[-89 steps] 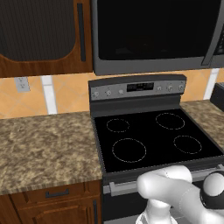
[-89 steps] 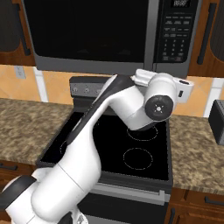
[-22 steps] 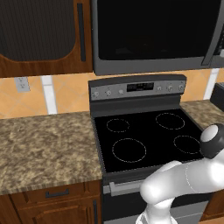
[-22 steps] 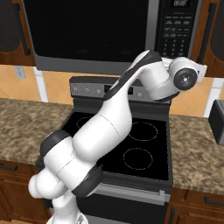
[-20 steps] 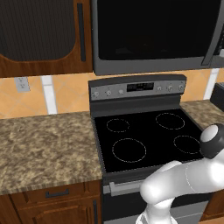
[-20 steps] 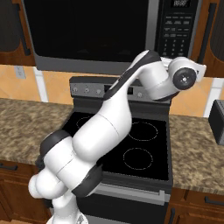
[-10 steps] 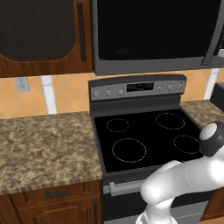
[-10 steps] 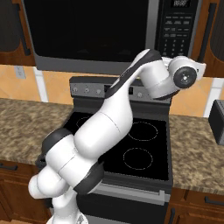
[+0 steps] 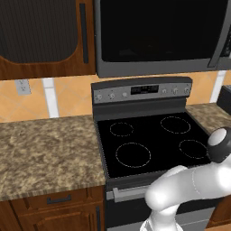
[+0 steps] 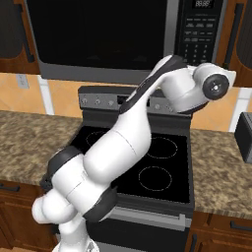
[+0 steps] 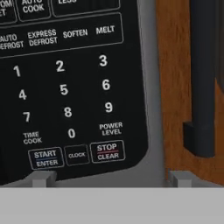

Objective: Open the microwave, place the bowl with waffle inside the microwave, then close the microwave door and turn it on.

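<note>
The microwave (image 9: 158,36) hangs above the stove, and its black glass microwave door (image 10: 103,32) is shut, with the grey bar handle (image 9: 223,36) at its right edge. In the hand view my gripper (image 11: 110,178) is open, its fingertips (image 11: 41,177) spread wide, close in front of the microwave's keypad (image 11: 65,92). The START/ENTER key (image 11: 45,158) sits just above the left tip and STOP/CLEAR (image 11: 107,152) between the tips. My arm's wrist (image 10: 214,84) is raised beside the control panel (image 10: 199,29). The bowl and the waffle are out of view.
A black-topped stove (image 9: 151,142) stands below, with granite counters on its left (image 9: 45,149) and right (image 10: 221,167). A wooden cabinet door with a dark bar handle (image 11: 201,78) borders the microwave's right side. A dark appliance (image 10: 244,135) sits at the far right.
Since the oldest frames my arm has swung up and to the right, toward the control panel. Over the last second it has barely moved, and the jaws stay open.
</note>
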Robot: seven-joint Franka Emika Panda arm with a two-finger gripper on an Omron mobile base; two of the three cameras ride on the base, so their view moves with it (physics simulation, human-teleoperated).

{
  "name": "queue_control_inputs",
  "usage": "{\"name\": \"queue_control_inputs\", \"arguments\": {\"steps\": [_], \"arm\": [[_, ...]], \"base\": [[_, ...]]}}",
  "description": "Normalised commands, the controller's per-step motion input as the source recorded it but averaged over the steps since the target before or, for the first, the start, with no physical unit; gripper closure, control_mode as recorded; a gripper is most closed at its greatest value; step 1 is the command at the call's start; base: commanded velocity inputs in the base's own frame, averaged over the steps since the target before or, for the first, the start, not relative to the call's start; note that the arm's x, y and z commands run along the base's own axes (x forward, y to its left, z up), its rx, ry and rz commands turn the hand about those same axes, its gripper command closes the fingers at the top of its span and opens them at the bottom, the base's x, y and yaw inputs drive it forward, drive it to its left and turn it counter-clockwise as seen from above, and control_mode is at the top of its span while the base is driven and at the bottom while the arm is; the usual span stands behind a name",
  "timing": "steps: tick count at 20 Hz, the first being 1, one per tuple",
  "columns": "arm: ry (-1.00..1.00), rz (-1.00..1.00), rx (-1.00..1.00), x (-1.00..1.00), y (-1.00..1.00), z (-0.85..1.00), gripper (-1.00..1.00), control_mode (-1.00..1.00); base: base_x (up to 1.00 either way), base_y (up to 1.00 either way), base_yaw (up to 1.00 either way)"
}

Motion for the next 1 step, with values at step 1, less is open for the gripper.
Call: {"name": "queue_control_inputs", "arguments": {"steps": [1], "arm": [[0.0,0.0,0.0,-0.68,0.0,0.03,-1.0,-1.0]], "base": [[0.0,0.0,0.0]]}}
